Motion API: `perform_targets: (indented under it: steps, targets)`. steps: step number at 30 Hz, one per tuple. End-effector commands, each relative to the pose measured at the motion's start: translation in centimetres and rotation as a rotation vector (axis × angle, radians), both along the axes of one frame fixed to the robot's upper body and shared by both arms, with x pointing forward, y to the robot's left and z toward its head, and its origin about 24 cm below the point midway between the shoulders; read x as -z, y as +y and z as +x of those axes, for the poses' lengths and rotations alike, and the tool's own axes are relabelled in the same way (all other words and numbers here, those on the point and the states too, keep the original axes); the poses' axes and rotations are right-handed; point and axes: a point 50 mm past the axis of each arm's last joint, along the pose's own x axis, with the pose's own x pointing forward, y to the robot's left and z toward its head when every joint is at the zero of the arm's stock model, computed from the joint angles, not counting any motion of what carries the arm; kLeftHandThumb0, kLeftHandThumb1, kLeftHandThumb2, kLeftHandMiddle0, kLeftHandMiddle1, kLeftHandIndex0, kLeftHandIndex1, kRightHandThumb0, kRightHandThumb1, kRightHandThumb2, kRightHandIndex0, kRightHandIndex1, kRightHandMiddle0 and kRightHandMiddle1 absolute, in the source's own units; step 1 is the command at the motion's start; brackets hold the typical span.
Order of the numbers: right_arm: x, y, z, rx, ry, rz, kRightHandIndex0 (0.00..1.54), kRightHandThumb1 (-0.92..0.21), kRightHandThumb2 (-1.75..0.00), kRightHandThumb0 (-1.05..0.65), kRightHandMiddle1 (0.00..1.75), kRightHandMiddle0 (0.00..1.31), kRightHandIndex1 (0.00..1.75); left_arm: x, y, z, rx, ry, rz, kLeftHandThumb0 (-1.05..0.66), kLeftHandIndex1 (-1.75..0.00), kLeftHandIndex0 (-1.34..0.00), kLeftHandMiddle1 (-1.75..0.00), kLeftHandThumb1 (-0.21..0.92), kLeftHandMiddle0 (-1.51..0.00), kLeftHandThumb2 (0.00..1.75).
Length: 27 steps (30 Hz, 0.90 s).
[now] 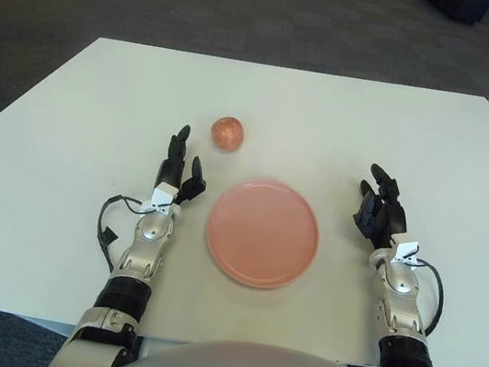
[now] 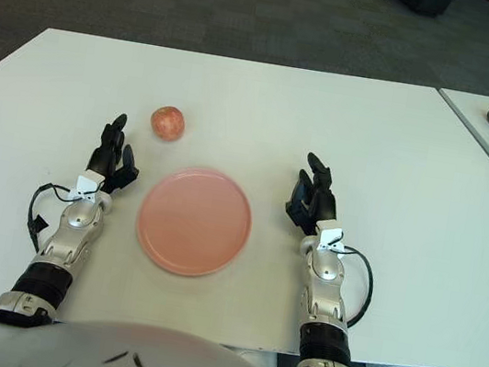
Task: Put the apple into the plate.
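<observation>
Sitting on the white tabletop [image 1: 347, 125], the apple [image 1: 227, 132] lies beyond the plate [image 1: 263, 232], off its far-left rim and clear of it, not touching. Take the plate as your landmark: the left hand [image 1: 178, 171] shows just beside its left edge, fingers extended and loosely apart, holding nothing, and the apple is about level with those fingertips, to their right on the plate side. That is the relation your next move turns on, since the apple is near the left hand and well apart from the right hand [image 1: 379, 214], which shows off the plate's right edge with the whole plate between it and the fruit. You would judge the left hand the one to reach, inward. The apple is roundish, so no long axis constrains your approach. The right hand's fingers also look relaxed and empty. You cannot make out a stem or which way it points, and whether either hand touches the tabletop is unclear. The forearms are cut off at the bottom edge by the robot's torso.
</observation>
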Motion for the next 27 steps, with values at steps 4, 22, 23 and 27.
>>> perform_targets:
  steps: [4, 22, 23, 27]
  targets:
    - [1.7, 0.1, -0.7, 0.006, 0.092, 0.022, 0.17, -0.92, -0.91, -0.72, 0.38, 0.00, 0.00, -4.6, 2.4, 0.1, -0.018, -0.176, 0.135, -0.86, -0.38, 0.00, 0.00, 0.92, -0.12, 0.92]
    - [1.9, 0.8, 0.0, -0.009, 0.102, 0.017, 0.16, -0.92, -0.93, -0.72, 0.38, 0.00, 0.00, -9.0, 4.5, 4.0, 0.086, -0.350, 0.332, -0.99, -0.10, 0.00, 0.00, 0.92, 0.00, 0.66]
    - [1.9, 0.8, 0.0, -0.010, 0.104, 0.016, 0.16, -0.92, -0.92, -0.72, 0.37, 0.00, 0.00, -9.3, 4.4, 4.4, 0.101, -0.352, 0.333, -1.01, -0.07, 0.00, 0.00, 0.92, 0.00, 0.67]
    - [1.9, 0.8, 0.1, -0.010, 0.109, 0.011, 0.16, -0.92, -0.92, -0.71, 0.37, 0.00, 0.00, -10.4, 4.3, 5.5, 0.157, -0.371, 0.334, -1.04, -0.01, 0.00, 0.00, 0.92, 0.00, 0.73]
